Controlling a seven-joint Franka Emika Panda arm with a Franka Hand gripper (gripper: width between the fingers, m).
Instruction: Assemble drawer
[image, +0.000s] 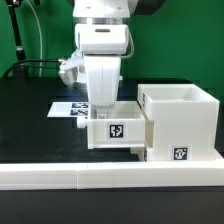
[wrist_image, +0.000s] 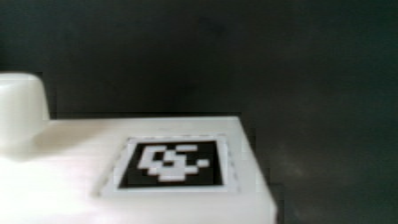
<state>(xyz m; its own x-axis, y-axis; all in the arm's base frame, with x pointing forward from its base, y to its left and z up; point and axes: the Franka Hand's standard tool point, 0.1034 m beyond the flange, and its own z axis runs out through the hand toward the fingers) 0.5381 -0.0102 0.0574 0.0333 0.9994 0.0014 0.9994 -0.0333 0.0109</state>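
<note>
A white drawer tray with a black-and-white tag on its front is held off the table at the left side of the tall white casing, which is open at the top. My gripper reaches down into the tray from above and is shut on its wall; the fingertips are hidden by the tray. In the wrist view the tray's tagged face fills the lower part, very close, with a rounded white lump beside it. The second tray is out of view.
A long low white rail runs along the table's front edge. The marker board lies flat behind the tray, on the exterior view's left. The table is black, with a green backdrop behind.
</note>
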